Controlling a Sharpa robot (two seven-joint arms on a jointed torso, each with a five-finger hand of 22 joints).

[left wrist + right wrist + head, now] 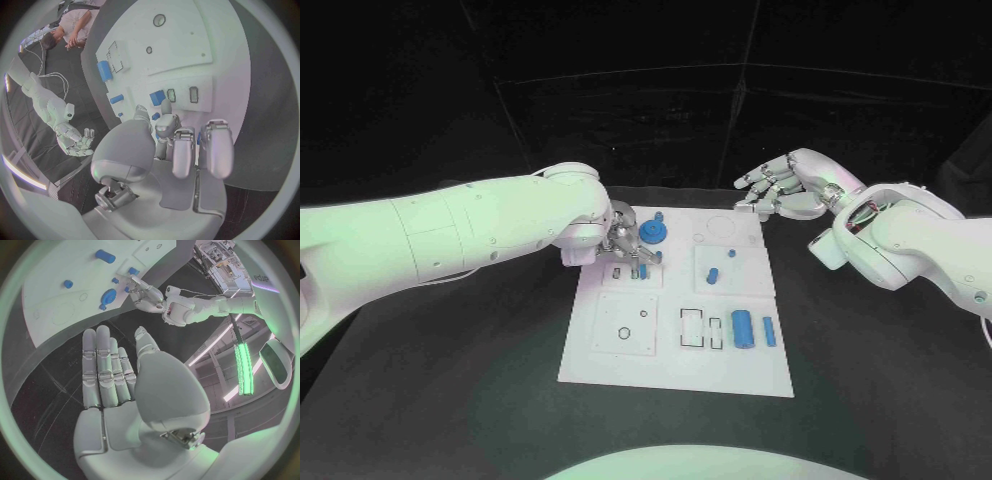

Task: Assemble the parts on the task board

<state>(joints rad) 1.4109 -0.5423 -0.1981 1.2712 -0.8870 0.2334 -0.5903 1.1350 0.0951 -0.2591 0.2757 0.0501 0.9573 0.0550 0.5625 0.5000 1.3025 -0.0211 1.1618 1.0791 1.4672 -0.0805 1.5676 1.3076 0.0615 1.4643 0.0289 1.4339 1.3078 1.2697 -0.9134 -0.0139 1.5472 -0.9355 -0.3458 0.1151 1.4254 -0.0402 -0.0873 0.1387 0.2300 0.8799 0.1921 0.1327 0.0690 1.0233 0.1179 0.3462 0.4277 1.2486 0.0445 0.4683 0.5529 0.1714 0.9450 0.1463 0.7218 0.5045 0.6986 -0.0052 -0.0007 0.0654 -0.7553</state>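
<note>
The white task board (678, 345) lies in the middle of the table. My left hand (625, 245) reaches down onto its far left section, fingers curled over the slots there. Thumb and a fingertip hover near a small blue part (155, 116), just short of a blue block (157, 97) seated beside two empty slots. A round blue gear-like part (655, 232) stands right beside the hand. Other blue parts lie on the board: a large cylinder (743, 327), a slim bar (769, 330) and a short peg (711, 275). My right hand (783, 185) hovers open beyond the board's far right corner, holding nothing.
Black table surrounds the board on all sides. The near left section of the board (629, 325) carries only small holes. My right forearm (906, 240) hangs over the table to the right of the board.
</note>
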